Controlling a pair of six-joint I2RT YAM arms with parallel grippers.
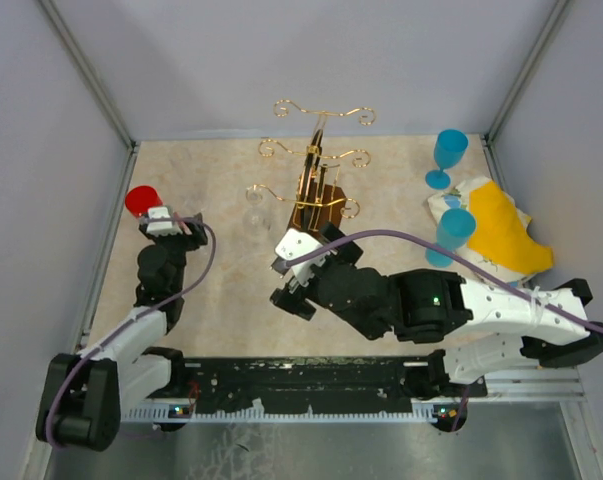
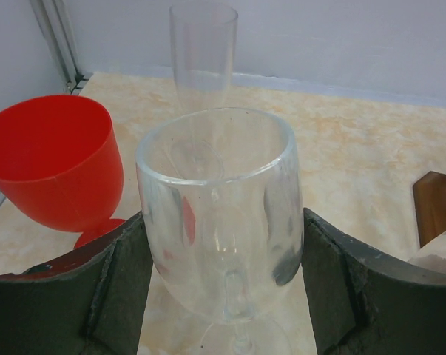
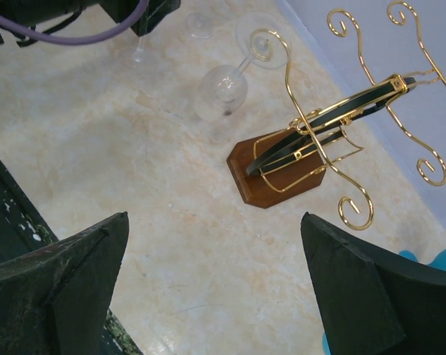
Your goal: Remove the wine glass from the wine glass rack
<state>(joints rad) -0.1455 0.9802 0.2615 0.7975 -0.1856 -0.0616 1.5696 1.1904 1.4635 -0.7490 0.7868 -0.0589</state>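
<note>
The left fingers (image 2: 97, 296) are clamped on the bowl of a clear stemmed glass (image 2: 219, 192), one pad against each side with no gap showing, which keeps it upright and steady. Its foot shows only in part at the bottom of the left wrist view, so I cannot tell whether it stands on the bench (image 3: 171, 222) or hangs just above it. It is at the far left of the bench, just beside a red goblet (image 2: 56, 159) and in front of a tall clear flute (image 2: 203, 52). That reads as a parking spot kept well apart from the wine glass rack (image 3: 271, 177), so that glasses gathered there do not crowd the work. On the rack, one wine glass (image 3: 221, 92) hangs bowl-down, its foot caught in the curled hook of a low arm on the left side. The hook carries it by the foot, so I judge it must slide outward along the wire before it comes free. The right fingers (image 3: 67, 274) are spread wide and hold nothing, hovering above the bench on the near side of the rack, apart from the hanging glass. Spread like that they could take in the bowl or the stem, though the approach does not look lined up yet. Two blue glasses (image 1: 449, 150) and a yellow cloth (image 1: 506, 235) are at the far right, out of both arms' way.
</note>
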